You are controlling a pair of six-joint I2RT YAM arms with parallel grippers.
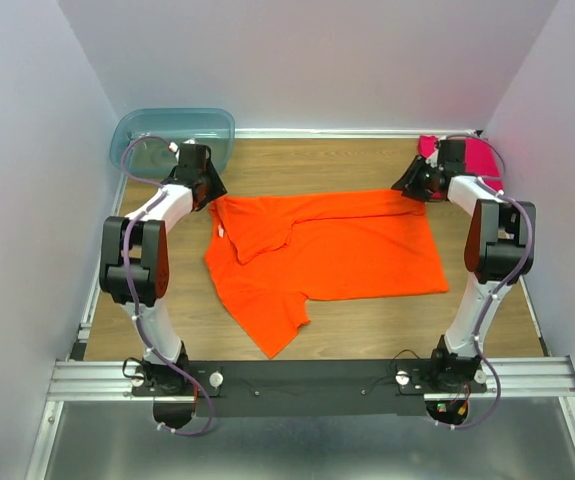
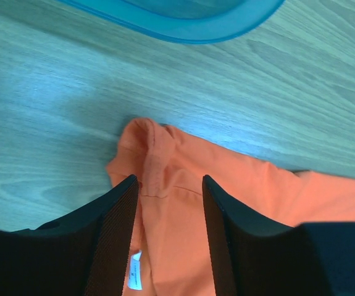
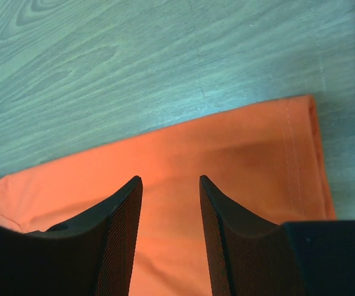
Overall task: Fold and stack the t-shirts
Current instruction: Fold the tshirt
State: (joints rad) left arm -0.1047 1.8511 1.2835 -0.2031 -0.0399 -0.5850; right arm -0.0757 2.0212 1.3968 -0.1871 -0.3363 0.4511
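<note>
The orange t-shirt (image 1: 327, 250) lies spread on the wooden table, partly folded, with a sleeve pointing to the near edge. My left gripper (image 1: 210, 192) is open over its far left corner by the collar (image 2: 155, 166) and white label (image 2: 134, 279). My right gripper (image 1: 410, 186) is open over its far right corner; the hem (image 3: 300, 154) shows beside the fingers. Cloth lies between both pairs of fingers, not pinched. The magenta-pink t-shirt (image 1: 482, 152) lies folded at the far right corner, partly hidden behind the right arm.
A translucent blue-green plastic tub (image 1: 172, 135) stands at the far left corner; its rim shows in the left wrist view (image 2: 189, 24). White walls close in the table on three sides. The arm bases sit on a black rail (image 1: 307, 375) at the near edge.
</note>
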